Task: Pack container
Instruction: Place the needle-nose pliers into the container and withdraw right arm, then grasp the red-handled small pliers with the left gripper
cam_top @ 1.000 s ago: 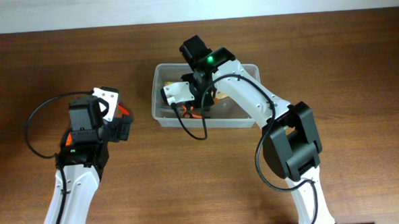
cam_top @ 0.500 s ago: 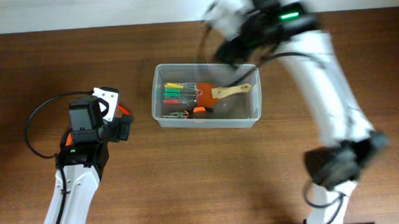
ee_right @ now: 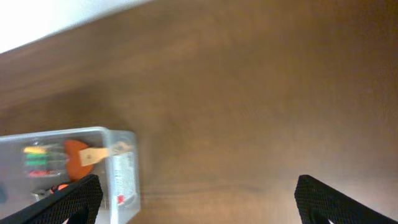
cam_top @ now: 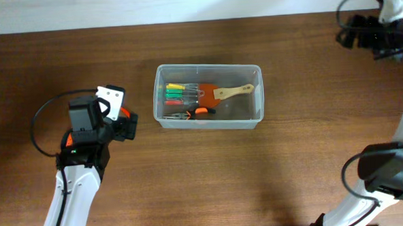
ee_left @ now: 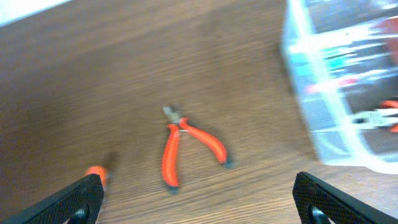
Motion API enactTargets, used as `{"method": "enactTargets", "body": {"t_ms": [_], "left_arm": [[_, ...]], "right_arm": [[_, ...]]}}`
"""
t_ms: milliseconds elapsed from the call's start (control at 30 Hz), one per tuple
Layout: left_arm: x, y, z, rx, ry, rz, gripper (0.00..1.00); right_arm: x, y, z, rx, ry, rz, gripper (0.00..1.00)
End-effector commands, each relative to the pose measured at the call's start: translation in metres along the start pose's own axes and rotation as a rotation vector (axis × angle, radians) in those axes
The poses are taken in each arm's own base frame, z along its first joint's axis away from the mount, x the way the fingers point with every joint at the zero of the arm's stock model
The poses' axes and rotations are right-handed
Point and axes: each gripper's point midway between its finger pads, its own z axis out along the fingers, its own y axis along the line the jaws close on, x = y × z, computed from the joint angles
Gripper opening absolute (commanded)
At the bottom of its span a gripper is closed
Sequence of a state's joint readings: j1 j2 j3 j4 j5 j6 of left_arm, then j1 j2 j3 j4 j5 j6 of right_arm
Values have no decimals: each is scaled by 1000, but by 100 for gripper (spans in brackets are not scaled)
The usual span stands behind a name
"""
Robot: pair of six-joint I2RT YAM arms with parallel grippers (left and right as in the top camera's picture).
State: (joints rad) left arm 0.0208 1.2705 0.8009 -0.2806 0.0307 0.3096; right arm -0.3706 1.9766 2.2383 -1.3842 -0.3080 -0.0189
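Left gripper (ee_left: 200, 198) released, jaws wide: orange pliers (ee_left: 186, 152) lie on the table (ee_left: 93, 74) just ahead, between its fingers. Container (ee_left: 323, 106) sits ahead to its right. Right gripper (ee_right: 202, 199) also spread, holding nothing. Container is well apart, ahead-left of it, with a wooden-handled tool (cam_top: 233, 92) and screwdrivers (cam_top: 175, 94) inside.

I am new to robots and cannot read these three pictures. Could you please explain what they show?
Two robot arms stand at a wooden table. One picture looks down from above; the other two come from a camera on each wrist, its dark fingers showing at the bottom corners. The left gripper is open and empty above orange pliers lying on the table. The right gripper, also open and empty, is near the far right corner. The clear container holds screwdrivers, a wooden-handled brush and a second pair of pliers.
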Motion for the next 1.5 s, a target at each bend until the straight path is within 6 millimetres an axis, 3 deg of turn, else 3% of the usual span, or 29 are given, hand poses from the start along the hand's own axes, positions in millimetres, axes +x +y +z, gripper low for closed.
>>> {"method": "enactTargets", "body": {"t_ms": [0, 133, 233, 333, 500, 700, 900, 1100, 1400, 1467], "left_arm": [[3, -18, 12, 111, 25, -111, 99], [44, -20, 32, 86, 209, -290, 99], [54, -19, 35, 77, 286, -314, 99], [45, -8, 34, 31, 315, -307, 99], [10, 15, 30, -26, 336, -360, 99], [4, 23, 46, -31, 472, -501, 100], [19, 10, 79, 32, 590, -517, 99], [54, -17, 96, 86, 768, -656, 100], [50, -15, 107, 27, 744, -810, 100], [48, -12, 111, 20, 724, -825, 96]], "right_arm": [[24, -21, 24, 8, 98, 128, 98], [55, -30, 52, 8, 206, 167, 98], [68, -32, 60, 9, 250, 181, 98], [76, -33, 65, 9, 275, 189, 99], [74, -34, 66, 9, 268, 187, 98], [73, -34, 66, 9, 261, 184, 98], [71, -34, 67, 9, 254, 182, 98], [66, -35, 68, 8, 234, 176, 98], [61, -36, 69, 8, 214, 170, 98], [61, -36, 69, 8, 214, 169, 98]]}}
